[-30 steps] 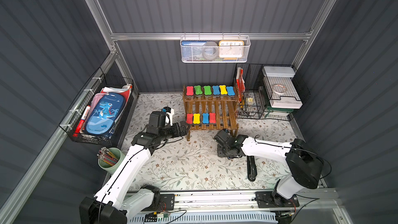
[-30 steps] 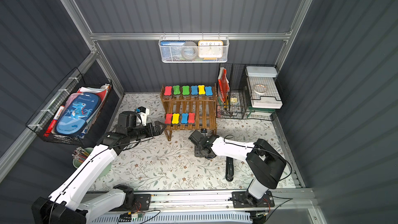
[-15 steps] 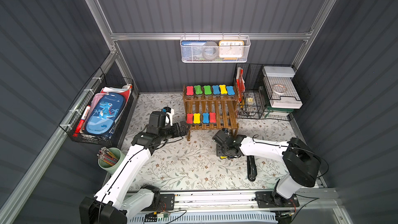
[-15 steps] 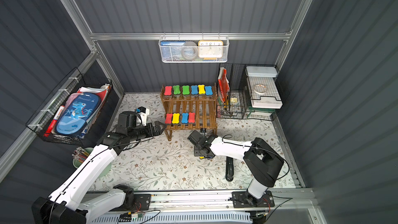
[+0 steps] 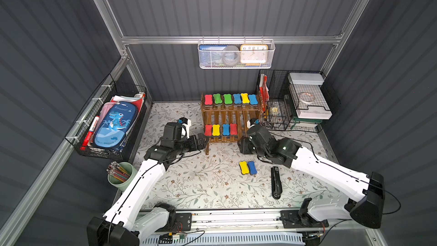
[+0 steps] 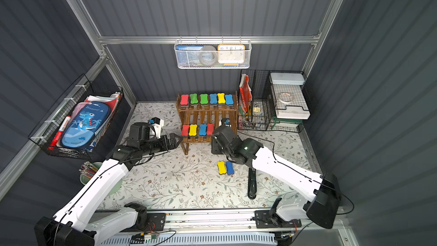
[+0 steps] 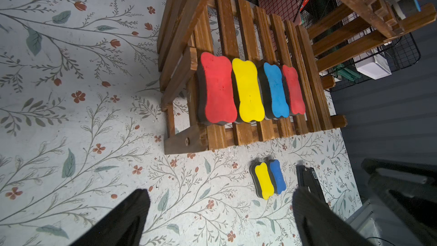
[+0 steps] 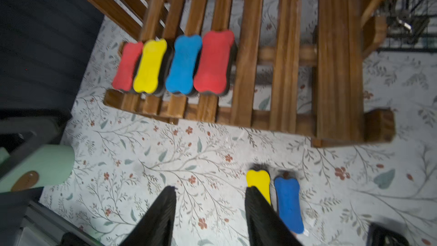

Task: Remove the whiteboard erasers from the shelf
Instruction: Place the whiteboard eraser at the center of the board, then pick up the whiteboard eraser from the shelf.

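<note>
Whiteboard erasers: twelve counted in both top views. Top tier row (image 5: 230, 98) holds six (red, green, green, blue, yellow, blue). Lower tier row (image 5: 220, 129) holds four, packed side by side at the left-arm end: red, yellow, blue, red. The shelf (image 5: 227, 114) stands against the back wall, and the rest of its lower slats are bare.

Off the shelf: a yellow-and-blue pair (image 5: 247, 167) lying touching on the floral mat (image 5: 201, 181), just beside the black stapler (image 5: 276, 183).

Progress, as I judge it: two of twelve are done and ten are left, so the job is at an early stage, with the top tier untouched.

Left gripper (image 7: 220, 191): jaws spread wide and empty, low over the mat near the shelf's front corner and facing the lower row. Right gripper (image 8: 210, 189): jaws parted with nothing between them (wrist view blurred), near the shelf's front edge, the pair on the mat just beside one finger.

The lower row looks to be next — either arm could reach it.
</note>
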Available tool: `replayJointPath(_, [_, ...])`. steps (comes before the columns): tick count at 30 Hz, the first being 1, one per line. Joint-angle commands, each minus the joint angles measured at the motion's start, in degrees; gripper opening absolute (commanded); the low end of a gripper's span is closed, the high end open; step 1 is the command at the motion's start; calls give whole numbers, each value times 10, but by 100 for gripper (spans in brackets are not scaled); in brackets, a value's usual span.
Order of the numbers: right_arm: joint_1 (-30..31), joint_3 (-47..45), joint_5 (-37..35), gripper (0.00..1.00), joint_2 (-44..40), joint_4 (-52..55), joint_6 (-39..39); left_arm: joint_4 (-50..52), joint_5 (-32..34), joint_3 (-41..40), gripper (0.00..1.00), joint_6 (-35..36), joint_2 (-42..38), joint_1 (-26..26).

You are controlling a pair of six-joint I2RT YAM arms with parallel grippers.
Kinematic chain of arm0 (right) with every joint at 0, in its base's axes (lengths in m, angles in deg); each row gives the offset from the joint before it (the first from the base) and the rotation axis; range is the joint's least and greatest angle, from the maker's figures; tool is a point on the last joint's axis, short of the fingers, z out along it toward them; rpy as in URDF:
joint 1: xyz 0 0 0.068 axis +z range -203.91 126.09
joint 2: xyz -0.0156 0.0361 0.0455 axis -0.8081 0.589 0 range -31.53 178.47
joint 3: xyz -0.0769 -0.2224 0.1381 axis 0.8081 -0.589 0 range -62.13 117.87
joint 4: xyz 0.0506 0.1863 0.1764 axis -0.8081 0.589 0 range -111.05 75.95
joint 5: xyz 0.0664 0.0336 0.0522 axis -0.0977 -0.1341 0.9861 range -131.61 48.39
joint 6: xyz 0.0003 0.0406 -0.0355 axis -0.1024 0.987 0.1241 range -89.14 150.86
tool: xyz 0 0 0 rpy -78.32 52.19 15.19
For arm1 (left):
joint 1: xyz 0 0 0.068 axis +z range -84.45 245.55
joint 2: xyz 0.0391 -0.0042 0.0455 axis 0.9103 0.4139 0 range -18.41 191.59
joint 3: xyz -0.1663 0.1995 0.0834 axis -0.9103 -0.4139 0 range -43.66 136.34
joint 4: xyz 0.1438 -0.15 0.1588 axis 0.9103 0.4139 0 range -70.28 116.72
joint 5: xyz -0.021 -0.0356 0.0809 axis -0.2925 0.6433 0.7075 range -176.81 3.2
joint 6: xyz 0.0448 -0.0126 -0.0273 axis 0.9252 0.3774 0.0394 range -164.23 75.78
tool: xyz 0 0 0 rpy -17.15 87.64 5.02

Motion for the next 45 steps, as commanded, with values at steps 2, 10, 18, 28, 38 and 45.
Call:
replayJointPath(2, [-34,62,-16,52,77,-3,-30,3,-2,0,99,6,-10,-1])
replayJointPath(10, [-52,129,-23,57,180,-14,-25,17,3,-5,99,16,-22,-1])
replayJointPath(18, [-58,128,-27,59,205,-41,-17,17,-1,-12,99,18,-25,-1])
replayJointPath(28, [-60,138,-30,58,225,-60,-12,24,-7,-13,99,23,-34,0])
replayJointPath(38, [-65,138,-24,50,237,-56,-6,34,-9,-16,99,25,-41,-1])
replayJointPath(45, [-68,136,-20,47,243,-55,-2,34,-8,-16,99,25,-43,-1])
